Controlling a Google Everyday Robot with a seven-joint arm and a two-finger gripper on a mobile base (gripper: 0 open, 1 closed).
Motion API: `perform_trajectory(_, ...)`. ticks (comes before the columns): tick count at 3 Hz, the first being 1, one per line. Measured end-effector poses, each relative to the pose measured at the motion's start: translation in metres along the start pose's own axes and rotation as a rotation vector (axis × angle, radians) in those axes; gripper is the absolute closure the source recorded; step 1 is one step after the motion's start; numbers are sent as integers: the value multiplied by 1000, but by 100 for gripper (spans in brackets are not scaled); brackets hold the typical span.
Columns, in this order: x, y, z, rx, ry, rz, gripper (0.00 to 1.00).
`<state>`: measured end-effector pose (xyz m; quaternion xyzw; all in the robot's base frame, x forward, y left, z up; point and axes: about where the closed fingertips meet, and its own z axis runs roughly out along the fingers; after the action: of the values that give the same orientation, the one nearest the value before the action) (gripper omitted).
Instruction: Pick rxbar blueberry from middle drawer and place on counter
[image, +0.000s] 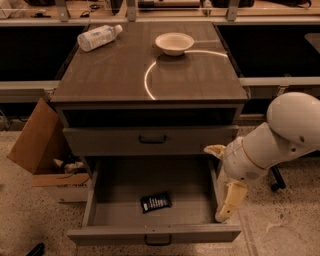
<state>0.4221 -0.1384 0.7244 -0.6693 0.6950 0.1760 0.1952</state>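
The rxbar blueberry lies flat on the bare grey floor of the middle drawer, which is pulled wide open at the bottom of the cabinet. The bar sits a little left of the drawer's centre, towards the front. My gripper hangs at the drawer's right side wall, to the right of the bar and apart from it. One pale finger points left and the other finger points down over the drawer's right edge. The gripper is open and empty. The counter is the wood-grain top above.
On the counter lie a clear plastic bottle at the back left and a pale bowl at the back centre. The drawer above is shut. An open cardboard box stands on the floor left of the cabinet.
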Motion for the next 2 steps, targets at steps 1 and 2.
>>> perform_trajectory(1, 1, -4, 27, -10, -47, -48, 0)
perform_trajectory(2, 0, -9, 64, -19, -79, -120, 0)
